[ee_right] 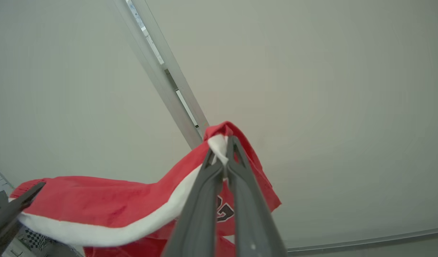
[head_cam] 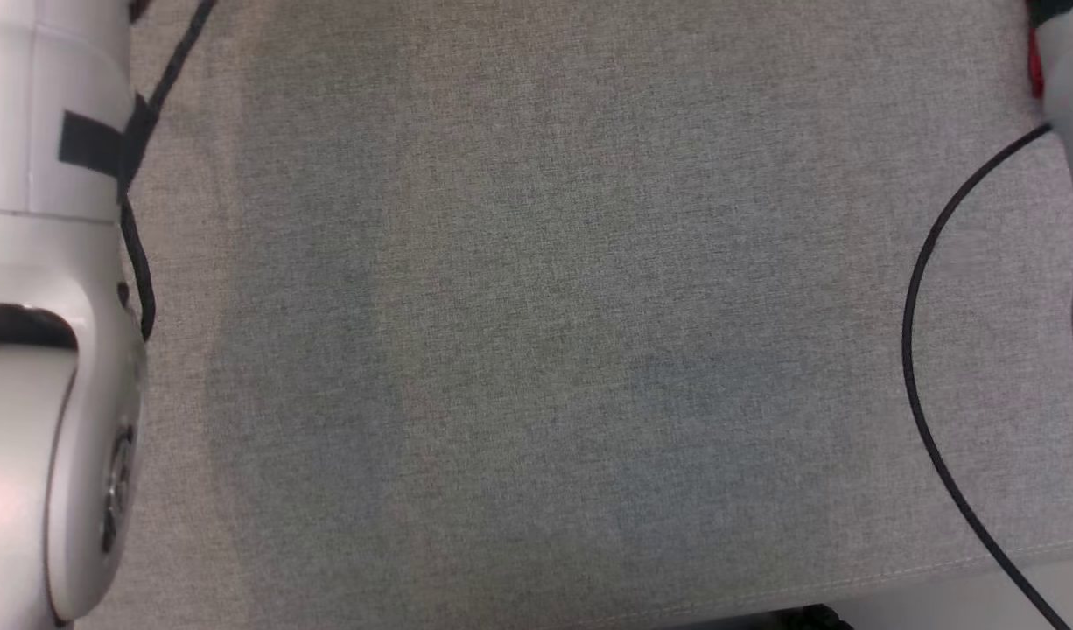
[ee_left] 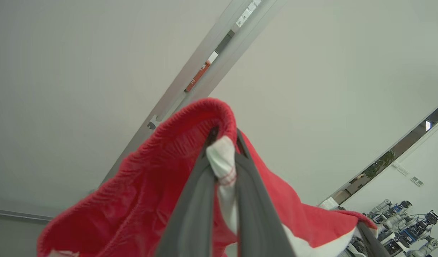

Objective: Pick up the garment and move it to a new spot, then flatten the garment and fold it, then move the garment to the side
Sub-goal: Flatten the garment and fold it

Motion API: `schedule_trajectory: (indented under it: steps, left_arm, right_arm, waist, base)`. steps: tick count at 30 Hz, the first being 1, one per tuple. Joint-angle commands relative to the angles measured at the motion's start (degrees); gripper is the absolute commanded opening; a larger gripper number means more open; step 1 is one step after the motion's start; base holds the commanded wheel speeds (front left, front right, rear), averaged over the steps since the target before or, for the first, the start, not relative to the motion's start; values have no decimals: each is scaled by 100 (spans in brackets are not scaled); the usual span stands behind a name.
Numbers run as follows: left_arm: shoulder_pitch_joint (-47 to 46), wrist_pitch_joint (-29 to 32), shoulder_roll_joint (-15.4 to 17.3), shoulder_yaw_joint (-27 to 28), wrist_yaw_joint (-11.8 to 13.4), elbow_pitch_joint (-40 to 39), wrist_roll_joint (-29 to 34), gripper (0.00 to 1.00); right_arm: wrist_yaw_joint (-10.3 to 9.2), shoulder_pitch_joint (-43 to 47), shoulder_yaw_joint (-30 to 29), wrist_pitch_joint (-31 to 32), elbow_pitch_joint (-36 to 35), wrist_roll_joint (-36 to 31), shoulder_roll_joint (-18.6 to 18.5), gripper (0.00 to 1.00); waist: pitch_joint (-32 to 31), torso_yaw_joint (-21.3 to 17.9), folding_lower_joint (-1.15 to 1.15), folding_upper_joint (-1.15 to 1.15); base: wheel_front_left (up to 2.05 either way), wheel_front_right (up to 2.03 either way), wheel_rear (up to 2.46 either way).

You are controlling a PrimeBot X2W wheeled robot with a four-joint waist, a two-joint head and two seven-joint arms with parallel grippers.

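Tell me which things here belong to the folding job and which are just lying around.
For the job: red garment, left gripper and right gripper shut on it, grey cloth surface.
Lying about: black cable, ceiling rail, machines in the background.

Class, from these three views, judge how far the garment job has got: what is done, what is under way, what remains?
Done: the pick-up. The left claw and right claw are each shut on the red-and-white garment, which hangs stretched between them, raised against the ceiling. In hand: carrying it to a new spot, presumably on the grey fabric surface. To do: laying it down, flattening, folding and moving it aside.
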Motion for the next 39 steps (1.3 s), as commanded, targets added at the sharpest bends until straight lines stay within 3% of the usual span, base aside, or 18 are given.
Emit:
schedule_trajectory:
  steps: [1, 6, 12, 19, 28, 39]
  left_arm:
    - [250, -71, 34, -83, -79, 59, 107, 0]
    - [1188, -377, 41, -332, -174, -40, 16, 0]
    - [2926, -834, 182, -816, -170, -873, -88, 0]
    - [4998, -1157, 253, -809, -141, -1748, -265, 0]
    - [7179, -1231, 244, -775, 277, -3036, -176, 0]
    - [9014, -1201, 303, -1075, 696, -4281, -74, 0]
  right_arm:
    - [-1, 267, 114, -95, -29, 82, -50, 0]
    - [-1, 1163, 569, -270, -341, 390, -219, 0]
    - [-1, 2703, 1184, -407, -1051, 704, -634, 0]
    - [-1, 4616, 1467, -489, -1931, 1012, -1224, 0]
    - [-5, 6649, 1035, -522, -2797, 1221, -1443, 0]
    - [-6, 8845, -8, -307, -3863, 1039, -1095, 0]
  waist:
    - [-29, -26, -2, 0]
    - [-333, -7, -2, 0]
    - [-874, 12, -2, 0]
    - [-1492, 67, -2, 0]
    - [-2050, 88, -2, 0]
    - [-2368, 293, -2, 0]
  base:
    - [0, 0, 0]
    - [0, 0, 0]
    - [0, 0, 0]
    - [0, 0, 0]
    - [0, 0, 0]
    - [0, 0, 0]
